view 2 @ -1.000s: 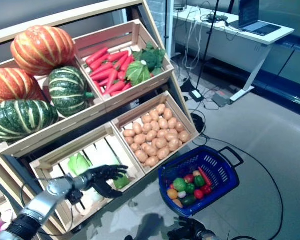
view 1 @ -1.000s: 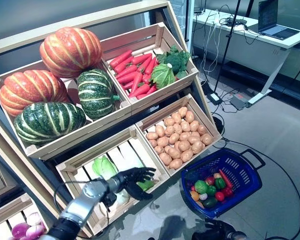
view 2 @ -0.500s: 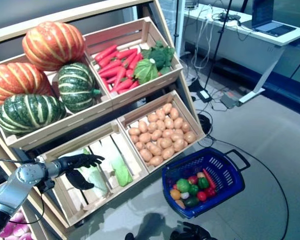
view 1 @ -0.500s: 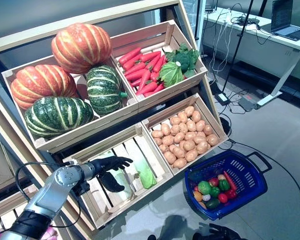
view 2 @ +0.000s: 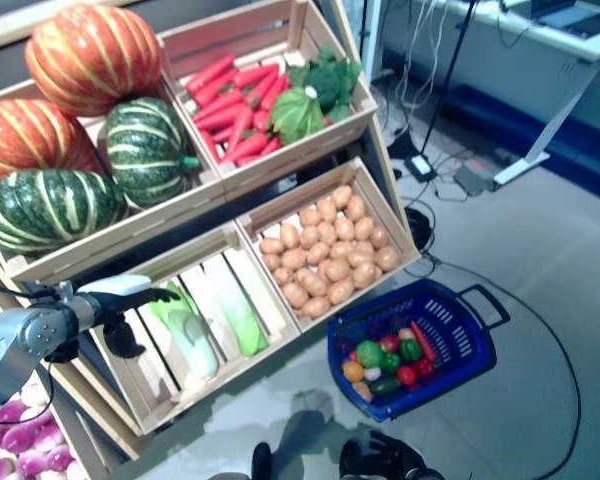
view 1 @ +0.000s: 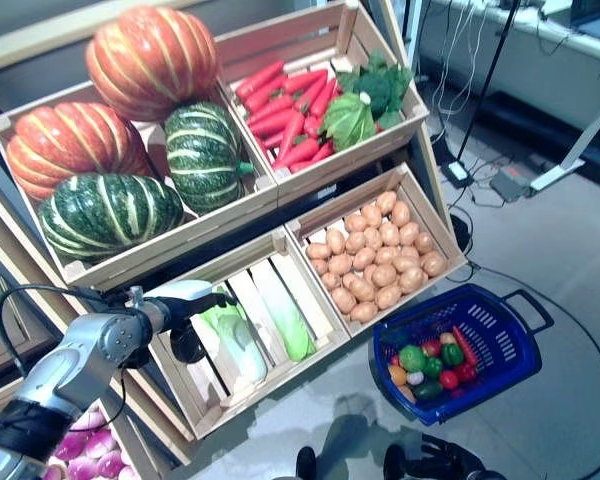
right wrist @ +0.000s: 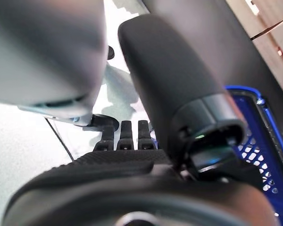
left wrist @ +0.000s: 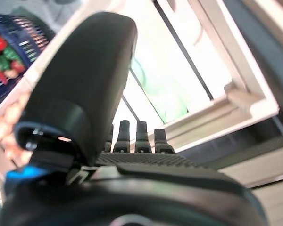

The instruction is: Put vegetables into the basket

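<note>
My left hand (view 1: 185, 300) is open and holds nothing. It hovers at the left rim of the lower left wooden crate (view 1: 280, 378). In that crate lie pale green cabbages (view 1: 238, 340), one more (view 1: 283, 318) to their right, just past the fingertips (left wrist: 142, 136). The blue basket (view 1: 505, 335) stands on the floor at the lower right and holds several small vegetables (view 1: 427, 365). Low at the view's bottom edge, near the basket, my right hand (view 1: 435, 462) is open and empty; its wrist view shows the basket's blue rim (right wrist: 269, 136).
The rack's upper crates hold orange and green pumpkins (view 1: 130, 130), red carrots (view 1: 285, 105) and leafy greens (view 1: 365, 100). Potatoes (view 1: 375, 260) fill the lower right crate beside the basket. Purple onions (view 1: 90, 465) lie at the bottom left. A white desk (view 1: 540, 50) stands behind.
My left hand has drawn back to the left, from over the cabbages to the crate's left rim. The camera has shifted as well.
</note>
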### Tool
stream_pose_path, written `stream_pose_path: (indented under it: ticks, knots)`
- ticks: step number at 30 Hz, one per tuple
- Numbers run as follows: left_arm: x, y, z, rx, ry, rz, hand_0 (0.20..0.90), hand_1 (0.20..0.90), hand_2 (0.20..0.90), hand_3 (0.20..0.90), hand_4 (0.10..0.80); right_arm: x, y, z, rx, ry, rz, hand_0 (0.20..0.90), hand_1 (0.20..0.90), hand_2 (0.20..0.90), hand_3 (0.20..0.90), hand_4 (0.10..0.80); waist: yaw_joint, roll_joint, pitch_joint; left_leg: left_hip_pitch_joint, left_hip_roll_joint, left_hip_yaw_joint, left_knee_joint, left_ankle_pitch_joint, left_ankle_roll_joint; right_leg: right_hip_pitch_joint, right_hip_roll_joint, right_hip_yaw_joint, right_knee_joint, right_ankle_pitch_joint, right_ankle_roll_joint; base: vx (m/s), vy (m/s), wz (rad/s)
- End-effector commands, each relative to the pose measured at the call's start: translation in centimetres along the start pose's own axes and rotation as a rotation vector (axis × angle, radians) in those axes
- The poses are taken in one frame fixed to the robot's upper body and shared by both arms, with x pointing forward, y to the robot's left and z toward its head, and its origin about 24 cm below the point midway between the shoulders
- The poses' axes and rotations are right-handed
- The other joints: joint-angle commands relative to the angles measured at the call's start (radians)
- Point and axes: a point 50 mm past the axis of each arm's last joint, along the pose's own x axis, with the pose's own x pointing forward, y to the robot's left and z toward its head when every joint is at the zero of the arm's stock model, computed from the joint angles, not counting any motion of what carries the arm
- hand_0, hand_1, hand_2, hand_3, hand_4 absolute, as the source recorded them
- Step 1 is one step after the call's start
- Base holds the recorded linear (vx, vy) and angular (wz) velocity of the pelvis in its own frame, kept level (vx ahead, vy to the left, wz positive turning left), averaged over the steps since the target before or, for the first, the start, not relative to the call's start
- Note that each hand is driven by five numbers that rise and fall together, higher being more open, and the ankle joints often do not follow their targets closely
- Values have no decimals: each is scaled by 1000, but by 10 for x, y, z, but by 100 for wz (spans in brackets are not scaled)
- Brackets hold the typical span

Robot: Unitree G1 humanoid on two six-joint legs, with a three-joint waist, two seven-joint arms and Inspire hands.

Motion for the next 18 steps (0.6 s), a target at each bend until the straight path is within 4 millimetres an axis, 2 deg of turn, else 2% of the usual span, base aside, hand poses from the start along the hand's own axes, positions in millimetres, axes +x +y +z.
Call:
stream_pose_path:
  ticks: [1, 4, 6, 10, 18]
  knots:
    - [-20, 90, -17, 252, 103, 397, 900, 900, 900, 900, 800, 2, -11, 47, 44, -182, -49, 900, 900, 900, 900, 800, -18, -30, 97, -57, 39, -39, 1, 14, -59, 34, -57, 13, 24, -32, 34, -145, -63, 1]
    - [-20, 99, -21, 337, 124, 499, 900, 900, 900, 900, 800, 2, -14, 58, 53, -216, -57, 900, 900, 900, 900, 800, -17, -30, 128, -79, 39, -43, 5, 23, -63, 19, -51, 10, 31, -36, 28, -113, -39, 8]
    - [-22, 113, -25, 423, 141, 648, 900, 900, 900, 900, 800, 2, -14, 71, 58, -264, -58, 900, 900, 900, 900, 800, -19, -33, 164, -107, 41, -41, 14, 31, -65, -10, -44, 6, 55, -45, 20, -190, -39, 13]
    - [-18, 123, -28, 520, 134, 787, 900, 900, 900, 900, 800, 2, -13, 90, 73, -325, -55, 900, 900, 900, 900, 800, -21, -41, 211, -162, 38, -45, 61, 33, -72, -54, -34, 7, 102, -61, 6, -144, -28, 1]
    - [-1, 127, -31, 610, 171, 927, 900, 900, 900, 900, 800, -1, -8, 136, 105, -465, -42, 900, 900, 900, 900, 800, -34, -63, 302, -338, 46, -31, 247, 19, -87, -188, -27, 26, 243, -103, -13, -147, 0, -2]
